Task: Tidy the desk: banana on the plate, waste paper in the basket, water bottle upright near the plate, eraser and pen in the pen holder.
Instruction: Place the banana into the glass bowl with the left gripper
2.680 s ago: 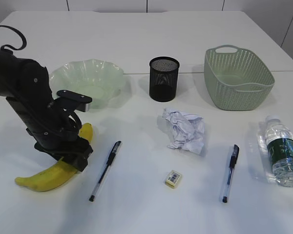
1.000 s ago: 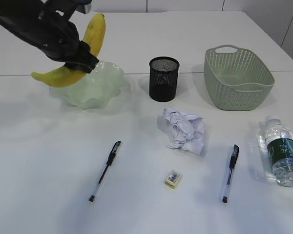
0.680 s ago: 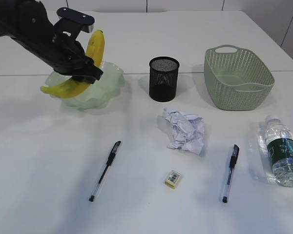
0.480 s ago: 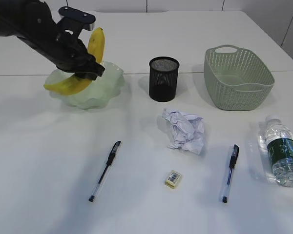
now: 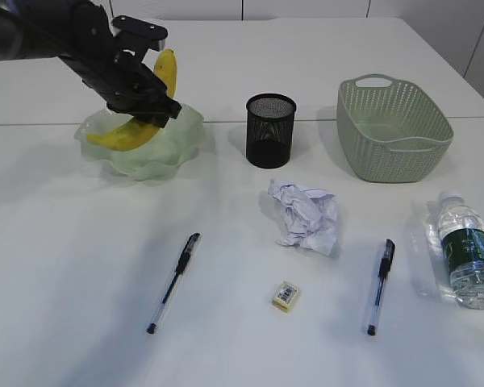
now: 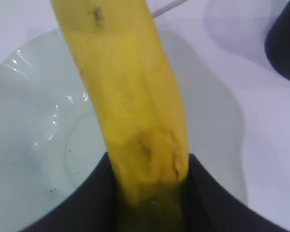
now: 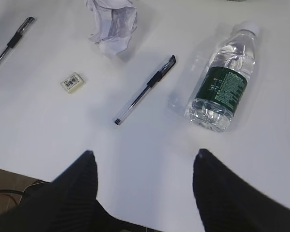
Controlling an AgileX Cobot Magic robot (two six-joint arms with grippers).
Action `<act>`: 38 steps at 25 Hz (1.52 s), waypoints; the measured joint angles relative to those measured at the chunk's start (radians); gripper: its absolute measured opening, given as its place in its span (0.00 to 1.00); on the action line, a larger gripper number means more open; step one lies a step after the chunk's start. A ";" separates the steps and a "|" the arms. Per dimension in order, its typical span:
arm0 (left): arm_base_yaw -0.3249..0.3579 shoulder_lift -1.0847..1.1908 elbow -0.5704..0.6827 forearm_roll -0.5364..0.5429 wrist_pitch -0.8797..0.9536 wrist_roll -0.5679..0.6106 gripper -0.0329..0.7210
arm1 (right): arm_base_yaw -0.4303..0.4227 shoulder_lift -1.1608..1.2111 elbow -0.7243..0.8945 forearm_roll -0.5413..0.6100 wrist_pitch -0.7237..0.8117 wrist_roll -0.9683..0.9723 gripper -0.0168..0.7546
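Upper left of exterior view: left end effector (image 5: 149, 101) clamped on the banana (image 5: 137, 129), held over the plate (image 5: 177, 149); banana's lower end dipped inside the rim, contact with the dish not clear. Right end effector (image 7: 145, 166) stood apart, holding nothing, above bare worktop (image 5: 242, 355) at lower frame. Water bottle (image 7: 222, 82) lay on its side at right. Waste paper (image 5: 306, 216) centre; eraser (image 5: 285, 296) just below it, both untouched.

We list two items:
1. White wall panels (image 5: 306, 8) at the far back, split by dark vertical seams.
2. Brown floor (image 7: 9, 176), with a thin dark cable (image 7: 5, 191) lying across it.
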 joint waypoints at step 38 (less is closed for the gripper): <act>0.032 0.063 -0.119 -0.015 0.178 0.000 0.62 | 0.000 0.000 0.000 0.001 0.010 -0.001 0.62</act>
